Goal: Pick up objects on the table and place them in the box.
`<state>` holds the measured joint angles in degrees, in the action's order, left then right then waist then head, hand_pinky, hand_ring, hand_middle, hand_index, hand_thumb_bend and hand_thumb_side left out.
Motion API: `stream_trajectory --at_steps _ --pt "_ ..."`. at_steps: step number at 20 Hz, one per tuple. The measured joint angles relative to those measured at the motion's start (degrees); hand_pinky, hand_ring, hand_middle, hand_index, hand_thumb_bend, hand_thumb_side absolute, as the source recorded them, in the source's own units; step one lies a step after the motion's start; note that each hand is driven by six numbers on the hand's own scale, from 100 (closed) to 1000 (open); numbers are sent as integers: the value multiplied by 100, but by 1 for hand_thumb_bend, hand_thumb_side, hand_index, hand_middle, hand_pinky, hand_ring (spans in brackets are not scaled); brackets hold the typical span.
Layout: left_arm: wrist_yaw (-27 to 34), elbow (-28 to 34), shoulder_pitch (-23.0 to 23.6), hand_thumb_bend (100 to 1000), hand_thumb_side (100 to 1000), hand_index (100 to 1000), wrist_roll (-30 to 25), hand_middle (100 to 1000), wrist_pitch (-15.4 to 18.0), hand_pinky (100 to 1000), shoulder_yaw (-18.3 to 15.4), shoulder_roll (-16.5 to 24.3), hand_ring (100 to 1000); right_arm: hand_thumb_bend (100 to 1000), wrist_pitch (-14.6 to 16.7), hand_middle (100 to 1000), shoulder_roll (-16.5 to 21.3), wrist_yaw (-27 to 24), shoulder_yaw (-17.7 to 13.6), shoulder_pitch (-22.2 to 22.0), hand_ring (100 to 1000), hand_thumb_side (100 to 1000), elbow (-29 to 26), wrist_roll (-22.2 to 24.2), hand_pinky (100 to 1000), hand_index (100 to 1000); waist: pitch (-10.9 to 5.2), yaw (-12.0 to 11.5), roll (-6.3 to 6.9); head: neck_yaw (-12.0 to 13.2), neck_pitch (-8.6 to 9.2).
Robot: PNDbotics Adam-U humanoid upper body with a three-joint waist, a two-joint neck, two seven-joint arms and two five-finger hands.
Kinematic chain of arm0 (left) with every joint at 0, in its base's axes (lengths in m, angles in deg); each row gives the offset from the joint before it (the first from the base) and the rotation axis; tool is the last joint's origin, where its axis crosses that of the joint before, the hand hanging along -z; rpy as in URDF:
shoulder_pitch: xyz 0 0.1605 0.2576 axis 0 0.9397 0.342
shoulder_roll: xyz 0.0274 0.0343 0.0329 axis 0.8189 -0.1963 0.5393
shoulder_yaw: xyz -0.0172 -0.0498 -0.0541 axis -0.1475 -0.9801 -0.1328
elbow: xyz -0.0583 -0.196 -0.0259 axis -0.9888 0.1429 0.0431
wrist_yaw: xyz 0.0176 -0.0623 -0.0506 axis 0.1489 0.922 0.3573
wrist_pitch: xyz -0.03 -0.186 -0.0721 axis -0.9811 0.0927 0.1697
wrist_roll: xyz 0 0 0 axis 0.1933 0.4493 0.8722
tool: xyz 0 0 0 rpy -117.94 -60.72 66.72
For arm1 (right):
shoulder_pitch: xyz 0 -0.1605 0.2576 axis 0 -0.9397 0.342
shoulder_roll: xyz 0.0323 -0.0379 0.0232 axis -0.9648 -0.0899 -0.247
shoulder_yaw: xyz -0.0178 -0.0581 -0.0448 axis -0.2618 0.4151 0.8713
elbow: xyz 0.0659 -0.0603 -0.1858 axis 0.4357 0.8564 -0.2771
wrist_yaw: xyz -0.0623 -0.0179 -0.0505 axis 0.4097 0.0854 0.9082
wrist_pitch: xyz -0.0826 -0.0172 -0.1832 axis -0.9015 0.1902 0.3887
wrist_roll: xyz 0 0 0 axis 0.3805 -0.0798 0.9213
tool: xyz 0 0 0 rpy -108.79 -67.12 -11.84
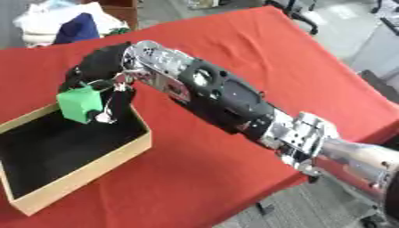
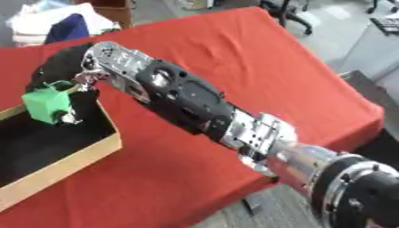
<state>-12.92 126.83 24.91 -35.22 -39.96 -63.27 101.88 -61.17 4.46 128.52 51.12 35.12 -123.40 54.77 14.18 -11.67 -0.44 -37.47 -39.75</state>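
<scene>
A table covered in a wrinkled red cloth [image 1: 234, 49] fills most of both views, running askew from the upper left toward the lower right. Across it reaches the robot's right arm [image 1: 226, 95], a thick black forearm with silver joints, entering from the lower right corner and stretching up toward the left.

At the table's left side sits a shallow rectangular cardboard box [image 1: 86, 173] with tan walls and a black lining. Its dark floor shows no object lying on it in the part that is visible; the far left of the box is cut off by the frame edge.

The right hand [image 1: 101, 73], black with silver fingers, hangs over the box's far right corner. Its fingers curl down round a small bright green cube-shaped block [image 1: 78, 103], grasping it from above. The block sits above the box's far rim, at about the level of the wall top; whether it touches the cardboard cannot be told.

Beyond the table's far left corner lies a heap of white and dark blue cloth [image 1: 66, 24].
</scene>
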Motion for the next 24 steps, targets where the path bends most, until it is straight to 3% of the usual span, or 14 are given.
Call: stream_trajectory --at_steps 8,13,19,21,22,24 --pt "0 0 0 100 633 762 -3 607 3 690 0 0 636 206 93 1000 -24 84 -1 -27 849 962 55 -230 822 1000 2 24 0 0 0" --pt "0 0 -1 100 632 762 -5 607 4 690 0 0 636 262 122 1000 -23 36 -4 -47 859 946 66 -309 830 1000 3 31 0 0 0" --pt "0 0 -1 100 631 762 -5 607 5 690 0 0 637 352 168 1000 15 61 0 -47 865 781 -2 -345 835 1000 3 36 -4 1 0" --pt "0 0 -1 100 631 762 -6 607 5 690 0 0 637 376 179 1000 79 64 -10 -47 868 673 -50 -346 839 1000 1 41 -7 3 0" --pt "0 0 -1 100 631 761 -5 607 5 690 0 0 637 392 180 1000 122 64 -25 -46 868 683 -82 -345 839 1000 1 44 -12 6 0" --pt "0 0 2 100 631 761 -4 607 5 690 -1 0 637 437 177 1000 220 61 -55 -47 870 561 -165 -335 843 1000 -3 67 -24 18 0"
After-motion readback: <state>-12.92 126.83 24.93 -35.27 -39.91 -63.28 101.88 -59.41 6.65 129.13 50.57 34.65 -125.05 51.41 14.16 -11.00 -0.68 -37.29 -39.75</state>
